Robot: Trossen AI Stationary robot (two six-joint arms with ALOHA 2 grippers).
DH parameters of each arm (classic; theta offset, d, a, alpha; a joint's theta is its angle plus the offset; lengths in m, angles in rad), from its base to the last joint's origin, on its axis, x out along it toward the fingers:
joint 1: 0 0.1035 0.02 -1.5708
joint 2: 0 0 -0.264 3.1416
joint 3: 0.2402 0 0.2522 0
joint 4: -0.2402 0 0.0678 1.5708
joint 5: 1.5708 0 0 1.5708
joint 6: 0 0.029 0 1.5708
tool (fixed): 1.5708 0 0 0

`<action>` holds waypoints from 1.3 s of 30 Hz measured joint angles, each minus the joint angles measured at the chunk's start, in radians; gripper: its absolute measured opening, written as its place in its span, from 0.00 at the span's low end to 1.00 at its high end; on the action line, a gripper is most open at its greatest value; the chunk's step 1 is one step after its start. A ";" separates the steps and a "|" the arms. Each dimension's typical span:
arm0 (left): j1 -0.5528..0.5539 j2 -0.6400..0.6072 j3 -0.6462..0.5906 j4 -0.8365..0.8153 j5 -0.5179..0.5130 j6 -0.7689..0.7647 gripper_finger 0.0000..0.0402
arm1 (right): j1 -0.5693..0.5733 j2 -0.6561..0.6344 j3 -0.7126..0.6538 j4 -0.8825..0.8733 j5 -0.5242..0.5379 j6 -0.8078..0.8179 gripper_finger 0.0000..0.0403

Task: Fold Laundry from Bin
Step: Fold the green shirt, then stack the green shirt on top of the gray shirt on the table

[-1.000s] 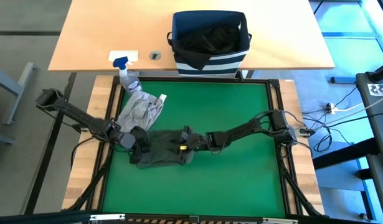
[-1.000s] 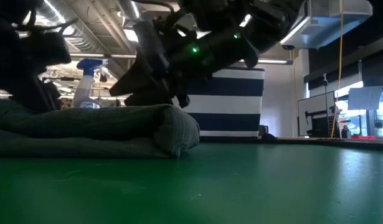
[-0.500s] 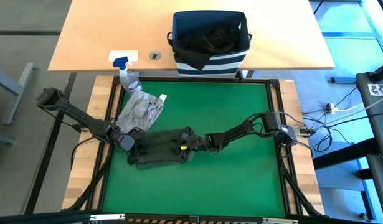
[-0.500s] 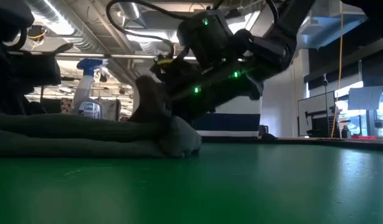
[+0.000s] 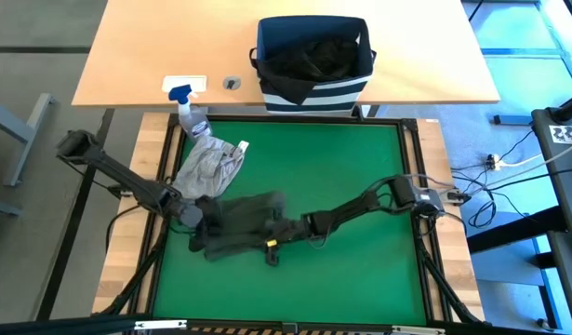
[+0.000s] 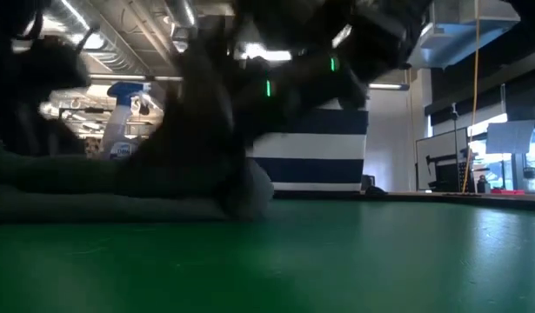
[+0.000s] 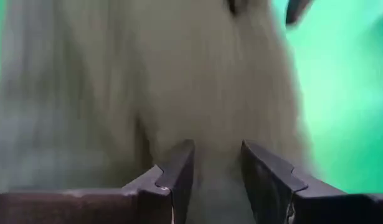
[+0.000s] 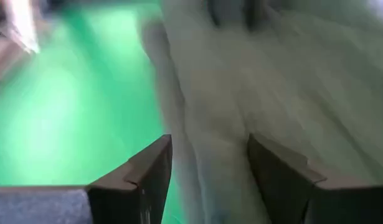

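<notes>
So on the left side of the green mat point(image 5: 360, 167), the left gripper point(image 5: 200, 218) is down at the left end of the dark olive garment point(image 5: 244, 214). From its wrist view the fingers point(image 7: 179, 171) sit a bit apart over the cloth, so I'd call that part open, not a pinch on the olive garment's edge.

Just behind it, toward the mat's back-left corner, there's the light grey garment point(image 5: 209, 165) lying crumpled, with the spray bottle point(image 5: 190, 113) right at that corner.

The olive piece lies across the middle-left of the mat, nearer the front edge, partly folded over itself, looks like a thick rolled edge in the low view point(image 6: 241, 187).

The right gripper point(image 5: 284, 233) is at the garment's right end, fingers point(image 8: 147, 168) partly spread with fabric running between them. Reads as part open at the same garment, not a pinch, though it's blurry.

The bin point(image 5: 313, 88) is off the mat, on the wooden desk point(image 5: 127, 46) behind the back edge, with the black garment point(image 5: 313, 56) in it.

Handling-wise: it's light, floppy, zero stiffness. It'll sag and drag on the mat, and layers can slip apart. Best bet is grabbing corners or the hem on both ends so it stays taut, not the bulky middle.
</notes>
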 joint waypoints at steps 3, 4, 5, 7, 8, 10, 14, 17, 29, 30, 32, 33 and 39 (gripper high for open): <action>-0.032 0.038 -0.059 0.029 -0.014 -0.055 0.32 | 0.002 0.035 0.007 -0.063 0.023 -0.014 0.53; -0.041 0.047 -0.073 0.037 -0.021 -0.075 0.32 | 0.001 0.038 0.009 -0.074 0.018 -0.010 0.53; -0.049 0.052 -0.084 0.041 -0.023 -0.097 0.32 | 0.001 0.038 0.008 -0.074 0.016 -0.012 0.53; -0.061 0.054 -0.088 0.046 -0.022 -0.128 0.32 | 0.001 0.016 0.006 -0.088 0.006 -0.009 0.53; -0.063 0.052 -0.083 0.045 -0.014 -0.137 0.32 | 0.001 -0.001 0.005 -0.098 0.002 -0.006 0.53; -0.063 0.040 -0.050 0.020 0.027 -0.144 0.32 | 0.000 -0.048 0.007 -0.152 0.001 -0.001 0.53; -0.053 0.011 0.071 0.006 0.070 -0.119 0.32 | 0.001 -0.190 0.034 -0.258 0.001 0.005 0.53; -0.034 -0.006 0.148 -0.021 0.085 -0.079 0.32 | 0.007 -0.294 0.038 -0.366 0.005 0.007 0.53; 0.274 0.016 0.222 -0.081 -0.054 0.110 0.51 | 0.030 -0.394 0.008 -0.774 0.021 0.194 0.53; 0.303 0.031 0.213 -0.081 -0.038 0.120 0.54 | 0.040 -0.394 -0.010 -0.771 0.019 0.206 0.53; 0.352 0.071 0.201 -0.055 0.013 0.145 0.58 | 0.061 -0.395 -0.053 -0.771 0.024 0.215 0.53; 0.373 0.096 0.199 -0.039 0.038 0.157 0.60 | 0.068 -0.394 -0.071 -0.773 0.027 0.216 0.53; 0.467 0.247 0.195 0.010 0.132 0.218 0.63 | 0.080 -0.395 -0.203 -0.729 0.020 0.219 0.53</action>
